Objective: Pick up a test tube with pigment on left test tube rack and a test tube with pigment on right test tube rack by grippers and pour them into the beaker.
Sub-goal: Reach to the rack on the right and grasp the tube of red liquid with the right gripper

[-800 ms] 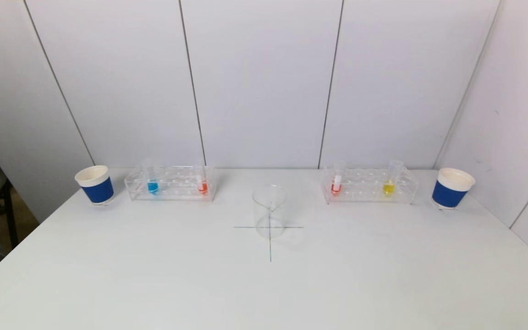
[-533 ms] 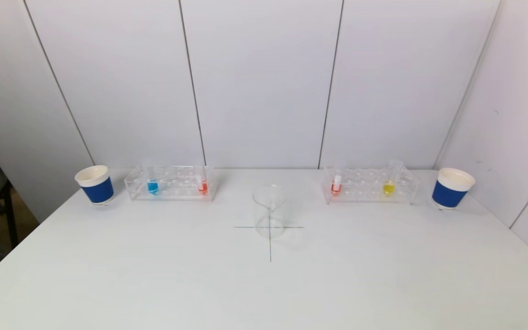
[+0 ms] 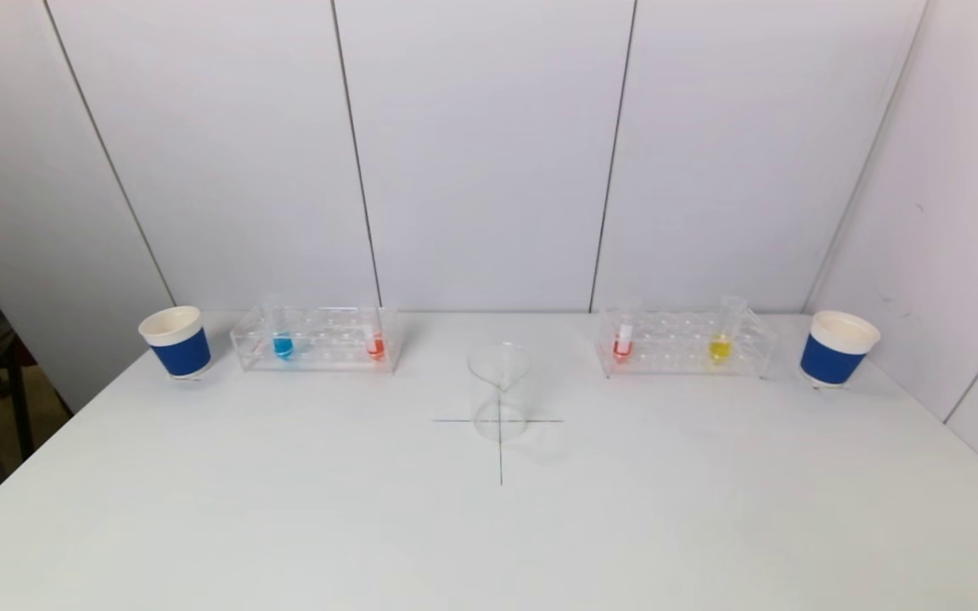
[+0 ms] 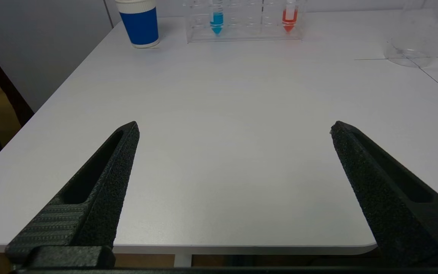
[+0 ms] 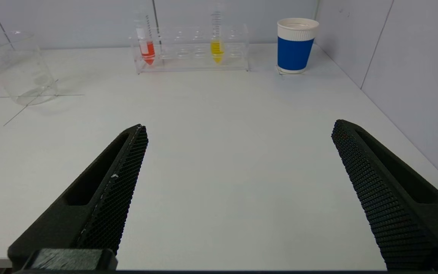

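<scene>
- Compared with the earlier head views, nothing on your white counter [image 3: 489, 526] is shifting; only the dark area at the far left edge is looking slightly different.
- Your left gripper [image 4: 234, 127] is hovering low over the counter's near edge, jaws spread wide, gripping nothing.
- Your right gripper [image 5: 238, 127] is hovering likewise, jaws released and touching nothing.
- The clear left test tube rack [image 3: 315, 339] is holding a blue-pigment tube [image 3: 283, 344] and an orange-pigment tube [image 3: 376, 344].
- The clear right test tube rack [image 3: 682, 343] is holding a red-pigment tube [image 3: 623, 344] and a yellow-pigment tube [image 3: 720, 345].
- The clear glass beaker [image 3: 499, 390] is standing between the racks on a drawn cross.
- Blue-and-white paper cups [image 3: 175, 341] are flanking the racks.
</scene>
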You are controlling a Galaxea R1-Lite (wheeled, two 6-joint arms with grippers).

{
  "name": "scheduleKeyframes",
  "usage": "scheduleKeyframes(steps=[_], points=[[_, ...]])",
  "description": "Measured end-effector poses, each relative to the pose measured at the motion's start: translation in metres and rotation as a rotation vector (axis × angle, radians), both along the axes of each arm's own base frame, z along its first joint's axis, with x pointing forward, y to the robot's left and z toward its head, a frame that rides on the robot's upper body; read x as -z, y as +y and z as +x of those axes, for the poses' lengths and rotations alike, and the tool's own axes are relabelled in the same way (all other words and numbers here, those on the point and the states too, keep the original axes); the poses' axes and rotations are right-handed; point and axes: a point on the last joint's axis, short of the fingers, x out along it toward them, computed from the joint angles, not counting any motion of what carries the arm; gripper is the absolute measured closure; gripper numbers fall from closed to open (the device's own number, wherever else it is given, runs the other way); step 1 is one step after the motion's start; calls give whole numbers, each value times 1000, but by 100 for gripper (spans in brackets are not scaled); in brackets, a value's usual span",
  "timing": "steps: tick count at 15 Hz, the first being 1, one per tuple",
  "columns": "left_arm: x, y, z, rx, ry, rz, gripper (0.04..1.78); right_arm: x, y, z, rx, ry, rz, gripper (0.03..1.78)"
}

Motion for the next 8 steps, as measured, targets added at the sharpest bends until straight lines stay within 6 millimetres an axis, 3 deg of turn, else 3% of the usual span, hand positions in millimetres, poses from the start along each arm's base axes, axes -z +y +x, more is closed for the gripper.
scheduleKeyframes(steps=[8], points=[[0,0,0,0,0,0,6,0,0,0,0,0,0,5]])
